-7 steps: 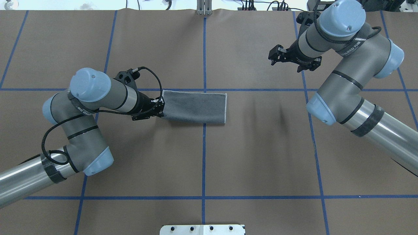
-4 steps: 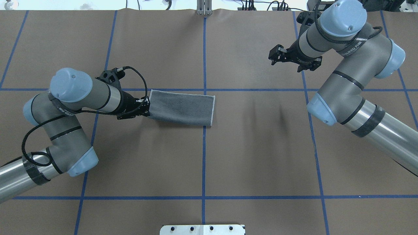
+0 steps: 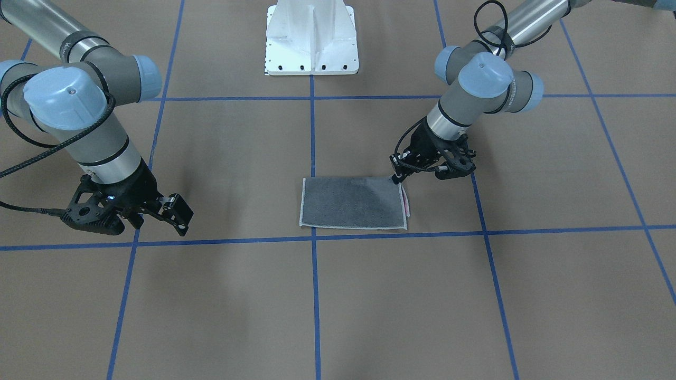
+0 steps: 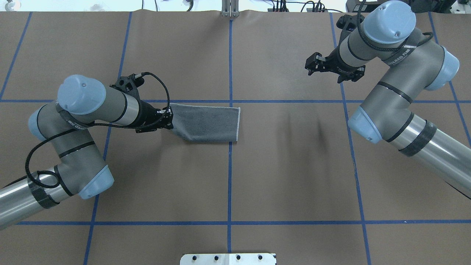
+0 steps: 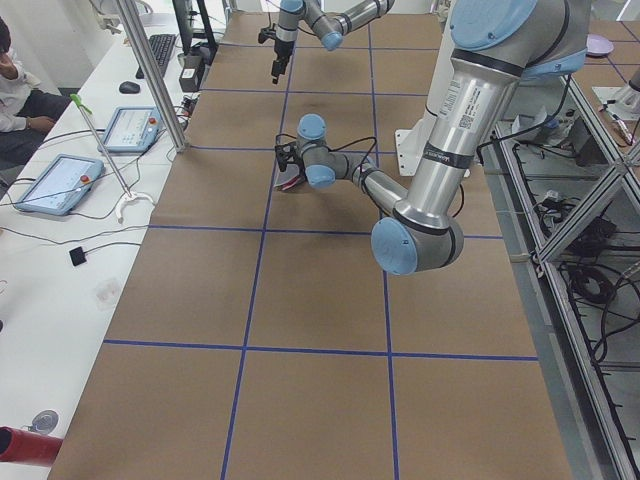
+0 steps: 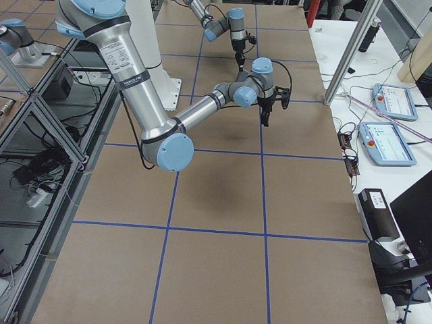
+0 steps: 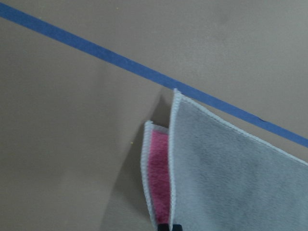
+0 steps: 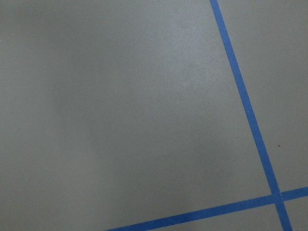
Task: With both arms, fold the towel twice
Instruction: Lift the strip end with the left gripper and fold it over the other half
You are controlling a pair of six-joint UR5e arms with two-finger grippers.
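The towel (image 4: 208,123) lies folded once into a dark grey strip near the table's middle. It also shows in the front view (image 3: 351,203), with a sliver of pink at its edge. My left gripper (image 4: 170,118) is shut on the towel's left end and holds that end slightly raised; it also shows in the front view (image 3: 400,177). In the left wrist view the grey layer (image 7: 231,178) sits over the pink face (image 7: 159,178), with the shut fingertips (image 7: 169,226) at the bottom edge. My right gripper (image 4: 312,65) is open and empty, hovering far to the right; it also shows in the front view (image 3: 178,215).
The brown table cover carries a grid of blue tape lines (image 4: 230,176). The white pedestal base (image 3: 311,42) stands at the robot's side of the table. Tablets and cables lie on a side bench (image 5: 60,180) beyond the far edge.
My left gripper dragged the towel to the left across the table, then eased back slightly right with the end raised. The right gripper shifted only slightly.
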